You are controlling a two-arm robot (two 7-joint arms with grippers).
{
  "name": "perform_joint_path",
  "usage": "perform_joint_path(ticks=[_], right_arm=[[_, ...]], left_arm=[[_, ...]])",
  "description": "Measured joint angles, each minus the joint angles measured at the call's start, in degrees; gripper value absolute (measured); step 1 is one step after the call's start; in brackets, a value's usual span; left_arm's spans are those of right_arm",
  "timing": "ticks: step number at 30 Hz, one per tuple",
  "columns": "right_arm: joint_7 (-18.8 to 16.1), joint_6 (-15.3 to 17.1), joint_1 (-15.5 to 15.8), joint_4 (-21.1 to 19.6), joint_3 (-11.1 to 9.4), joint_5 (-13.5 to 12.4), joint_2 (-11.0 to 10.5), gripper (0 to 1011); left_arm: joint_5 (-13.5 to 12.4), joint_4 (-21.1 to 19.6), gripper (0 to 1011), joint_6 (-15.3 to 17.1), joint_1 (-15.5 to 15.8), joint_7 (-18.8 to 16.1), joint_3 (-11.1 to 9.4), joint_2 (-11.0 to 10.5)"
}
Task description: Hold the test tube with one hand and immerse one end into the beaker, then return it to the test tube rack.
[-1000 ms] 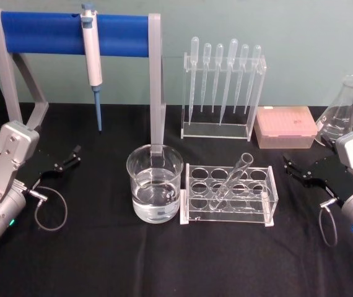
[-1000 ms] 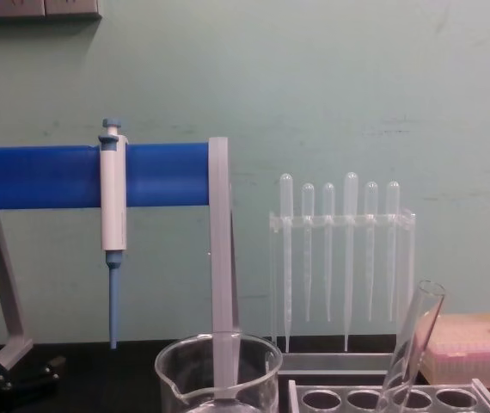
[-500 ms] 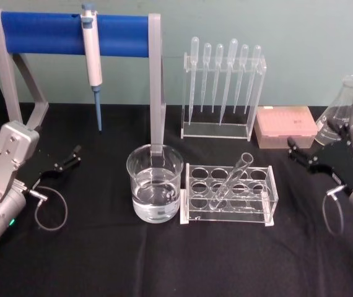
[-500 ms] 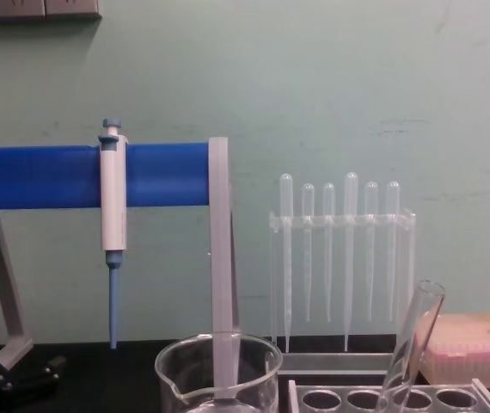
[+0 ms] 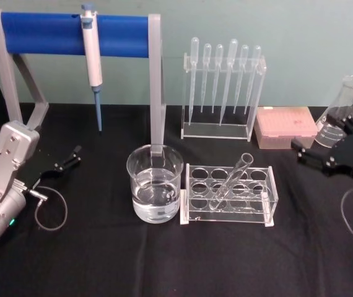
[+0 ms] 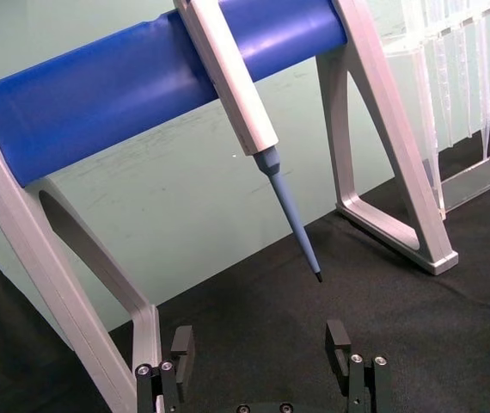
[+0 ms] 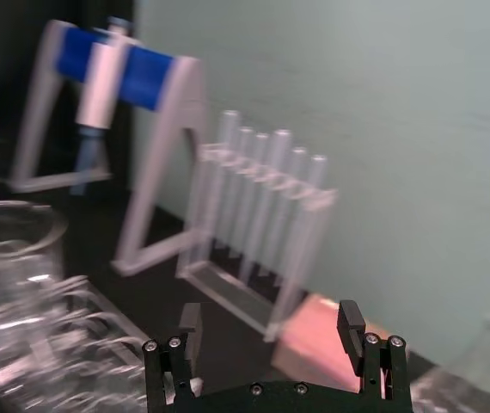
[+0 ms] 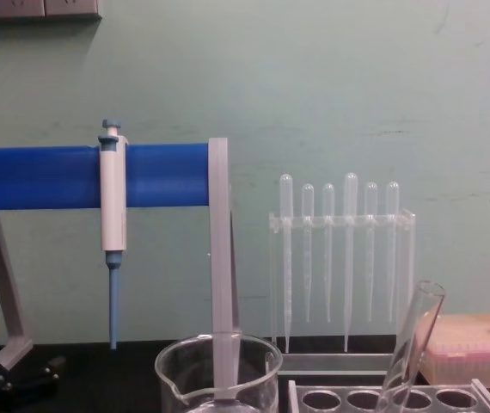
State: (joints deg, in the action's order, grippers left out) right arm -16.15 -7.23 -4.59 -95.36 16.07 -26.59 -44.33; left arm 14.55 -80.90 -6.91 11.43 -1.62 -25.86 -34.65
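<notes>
The head view looks forward and down over the whole surface, with stand, beaker, rack and pipettes. The chest view sits lower and nearer, level with the stand's bar and facing the wall; beaker and rack cross its lower edge. The left wrist view looks past the left gripper up at the stand. The right wrist view looks past the right gripper across the pipettes toward the stand, shared by all four.

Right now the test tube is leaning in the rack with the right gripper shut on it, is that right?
Not quite. The test tube leans in the rack, but the right gripper is open and empty, apart from it; the right wrist view shows this.
</notes>
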Motion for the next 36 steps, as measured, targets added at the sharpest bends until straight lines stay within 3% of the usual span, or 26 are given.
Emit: perform_joint_path(ticks=[6, 10, 19, 21, 25, 29, 36], right_arm=[[-11.69, -1.12, 0.49, 0.75, -0.46, -5.24, -2.98, 1000], [-16.9, -1.77, 0.46, 1.44, -0.14, -6.67, -3.66, 1002], [-26.1, -2.78, -1.7, 3.6, 1.75, -7.94, -2.76, 1002], [-30.98, -2.91, -3.07, 4.78, 2.65, -10.18, -2.05, 1002], [-35.09, -2.61, -4.69, 6.09, 4.2, -12.21, -1.35, 1002], [-36.45, -1.73, -5.82, 7.01, 5.47, -13.05, -0.89, 1002], [-35.67, -0.23, -7.76, 8.97, 7.12, -13.4, 0.44, 1002]], left_arm=[[0.0, 0.0, 1000, 0.0, 0.0, 0.0, 0.0, 0.0], [0.0, 0.0, 1000, 0.0, 0.0, 0.0, 0.0, 0.0], [0.0, 0.0, 1000, 0.0, 0.0, 0.0, 0.0, 0.0], [0.0, 0.0, 1000, 0.0, 0.0, 0.0, 0.0, 0.0], [0.0, 0.0, 1000, 0.0, 0.0, 0.0, 0.0, 0.0], [0.0, 0.0, 1000, 0.0, 0.0, 0.0, 0.0, 0.0], [0.0, 0.0, 1000, 0.0, 0.0, 0.0, 0.0, 0.0]])
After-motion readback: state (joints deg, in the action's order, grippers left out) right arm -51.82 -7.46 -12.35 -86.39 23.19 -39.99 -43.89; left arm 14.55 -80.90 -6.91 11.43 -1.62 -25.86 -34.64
